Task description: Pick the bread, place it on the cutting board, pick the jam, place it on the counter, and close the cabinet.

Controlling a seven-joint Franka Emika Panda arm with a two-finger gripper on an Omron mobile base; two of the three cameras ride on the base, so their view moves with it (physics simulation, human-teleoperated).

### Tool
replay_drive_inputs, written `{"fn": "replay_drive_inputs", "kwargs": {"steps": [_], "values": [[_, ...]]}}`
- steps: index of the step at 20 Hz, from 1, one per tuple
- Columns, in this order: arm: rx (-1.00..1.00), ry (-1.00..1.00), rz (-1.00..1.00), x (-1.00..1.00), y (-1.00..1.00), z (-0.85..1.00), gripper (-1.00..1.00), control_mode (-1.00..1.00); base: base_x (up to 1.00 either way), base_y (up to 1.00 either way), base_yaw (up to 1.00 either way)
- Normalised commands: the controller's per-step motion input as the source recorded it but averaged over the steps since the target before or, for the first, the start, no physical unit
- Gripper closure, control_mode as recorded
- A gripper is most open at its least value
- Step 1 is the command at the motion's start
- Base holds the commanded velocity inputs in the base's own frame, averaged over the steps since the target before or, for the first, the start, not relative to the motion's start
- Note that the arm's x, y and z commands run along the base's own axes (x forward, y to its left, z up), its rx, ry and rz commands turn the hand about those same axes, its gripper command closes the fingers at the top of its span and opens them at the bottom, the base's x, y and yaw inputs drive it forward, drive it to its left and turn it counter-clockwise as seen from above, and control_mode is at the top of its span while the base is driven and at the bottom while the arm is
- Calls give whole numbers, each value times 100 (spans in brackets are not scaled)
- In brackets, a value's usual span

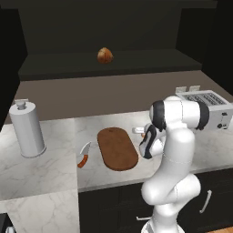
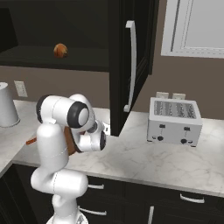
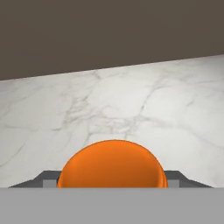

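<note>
The end effector (image 3: 113,183) pinches the jam (image 3: 113,165) low over the counter (image 3: 131,109), so next it should release it, though the bread (image 1: 105,55) sits on the cabinet shelf.

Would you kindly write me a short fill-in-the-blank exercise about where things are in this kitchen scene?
1. The bread sits on the shelf inside the open ____.
2. The cutting board lies on the marble counter with no ____ on it yet.
3. In the hand view, the gripper has the orange ____ between its fingertips.
4. The toaster stands on the counter below the ____.

Missing words: cabinet; bread; jam; window
</note>
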Motion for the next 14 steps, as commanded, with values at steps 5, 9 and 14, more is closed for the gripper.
{"fn": "replay_drive_inputs", "kwargs": {"steps": [5,9,14], "values": [[0,0,0,17,0,-29,100,-100,0,0,0],[0,0,0,14,0,-35,100,-100,0,0,0],[0,0,0,1,0,-26,100,-100,0,0,0]]}}
